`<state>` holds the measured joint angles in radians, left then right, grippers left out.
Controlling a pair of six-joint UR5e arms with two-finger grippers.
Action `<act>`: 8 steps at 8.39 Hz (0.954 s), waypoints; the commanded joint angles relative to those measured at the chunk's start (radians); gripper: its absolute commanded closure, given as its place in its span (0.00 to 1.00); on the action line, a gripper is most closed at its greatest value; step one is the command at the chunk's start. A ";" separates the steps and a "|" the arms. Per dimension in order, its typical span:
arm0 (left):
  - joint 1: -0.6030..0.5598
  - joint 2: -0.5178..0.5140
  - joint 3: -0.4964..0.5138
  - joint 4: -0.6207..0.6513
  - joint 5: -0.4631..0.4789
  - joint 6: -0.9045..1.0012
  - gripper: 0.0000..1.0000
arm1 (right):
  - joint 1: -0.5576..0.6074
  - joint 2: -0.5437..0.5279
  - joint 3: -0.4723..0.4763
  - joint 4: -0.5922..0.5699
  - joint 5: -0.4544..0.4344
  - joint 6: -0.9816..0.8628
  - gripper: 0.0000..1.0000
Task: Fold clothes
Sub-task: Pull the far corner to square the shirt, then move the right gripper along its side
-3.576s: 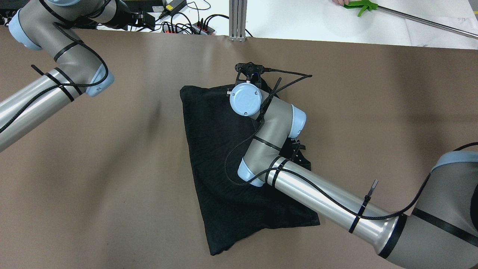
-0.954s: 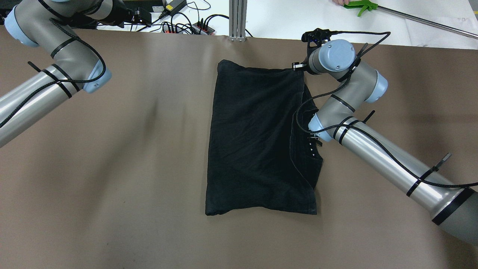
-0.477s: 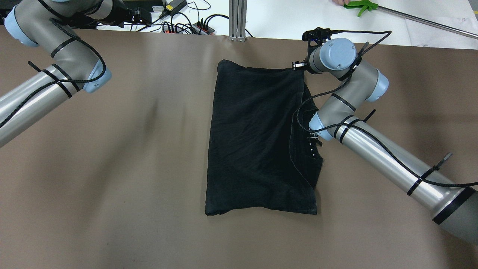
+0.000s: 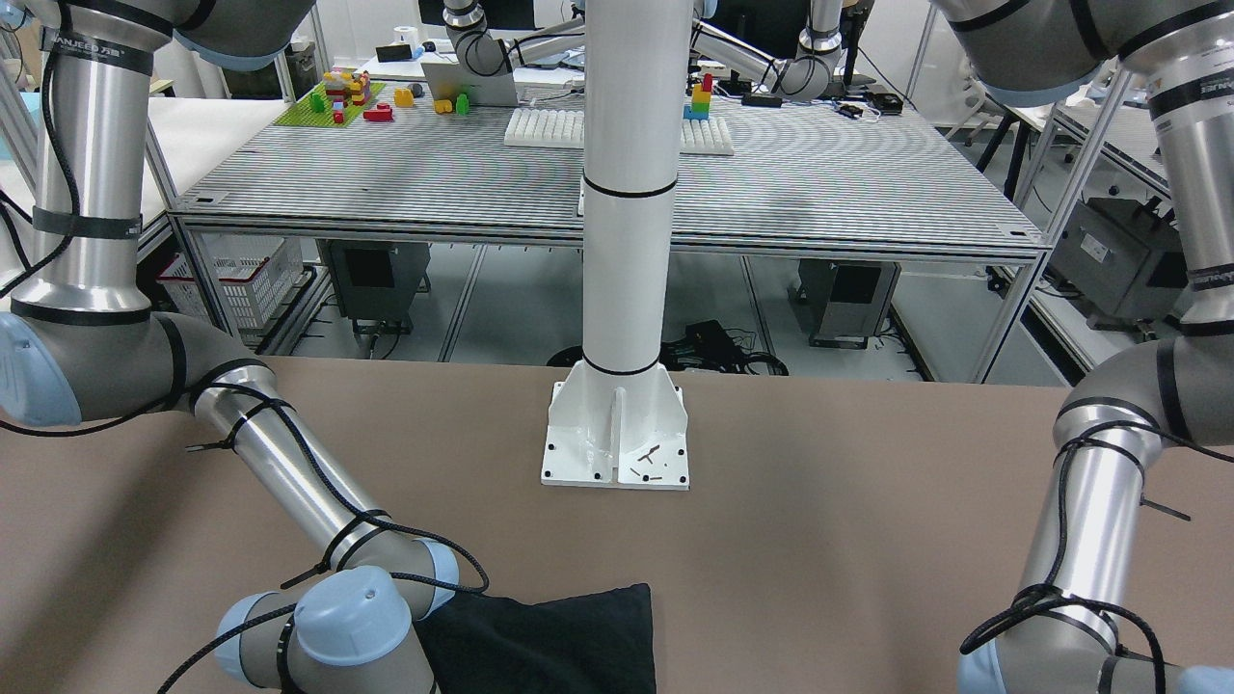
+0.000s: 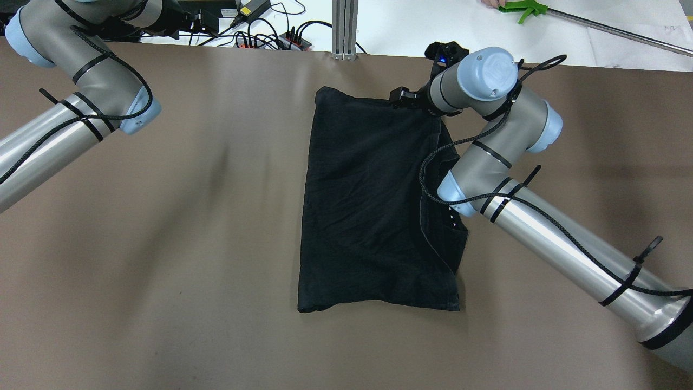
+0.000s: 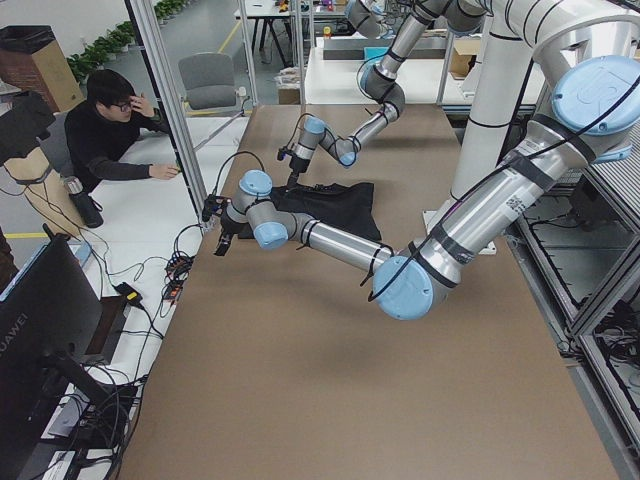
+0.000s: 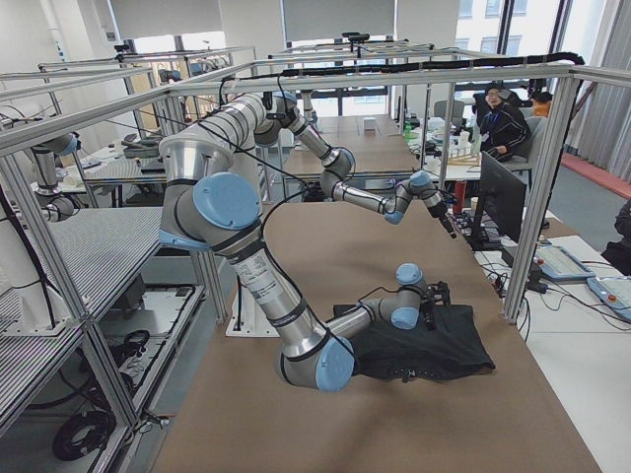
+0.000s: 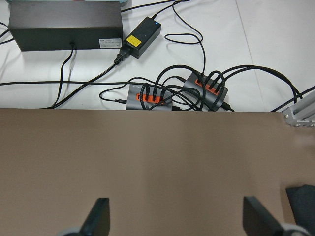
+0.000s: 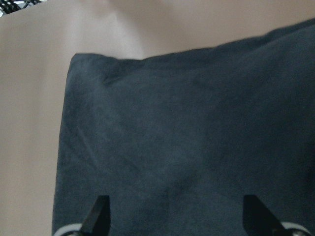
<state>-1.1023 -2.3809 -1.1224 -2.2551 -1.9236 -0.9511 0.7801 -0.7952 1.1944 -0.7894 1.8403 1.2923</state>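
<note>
We see the black garment [image 5: 368,206] lying flat on the brown counter [image 5: 162,244], about midway across it, as a rough rectangle with its long sides running away from the robot. Along its right edge a lower layer with a stitched hem peeks out from under the top layer.

The right end effector [image 9: 177,216] hangs over the garment's far edge, near the far right corner. Its fingers [image 9: 101,212] are spread apart with only dark fabric showing between them. We cannot tell whether they touch the cloth.

The left end effector [image 8: 177,219] is well apart from the garment, at the counter's far left edge. Its fingers are also spread, over bare counter, and it holds nothing. Just past that edge lie cable hubs [image 8: 177,93] and a black box [image 8: 64,24].
</note>
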 commanded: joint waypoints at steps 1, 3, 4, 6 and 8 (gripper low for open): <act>0.002 -0.003 0.001 0.000 0.002 0.000 0.05 | -0.044 -0.051 0.019 0.030 0.002 0.056 0.06; 0.004 -0.009 0.001 0.002 0.006 0.000 0.05 | -0.044 -0.097 0.042 0.032 0.031 0.058 0.06; 0.004 -0.009 0.004 0.002 0.006 0.000 0.05 | -0.044 -0.131 0.065 0.032 0.046 0.056 0.06; 0.004 -0.009 0.004 0.002 0.006 0.000 0.05 | -0.042 -0.189 0.085 0.033 0.065 0.051 0.06; 0.004 -0.009 0.004 0.002 0.008 0.000 0.05 | -0.024 -0.220 0.086 0.035 0.112 0.041 0.06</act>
<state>-1.0984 -2.3898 -1.1189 -2.2535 -1.9174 -0.9511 0.7411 -0.9813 1.2763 -0.7564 1.9117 1.3424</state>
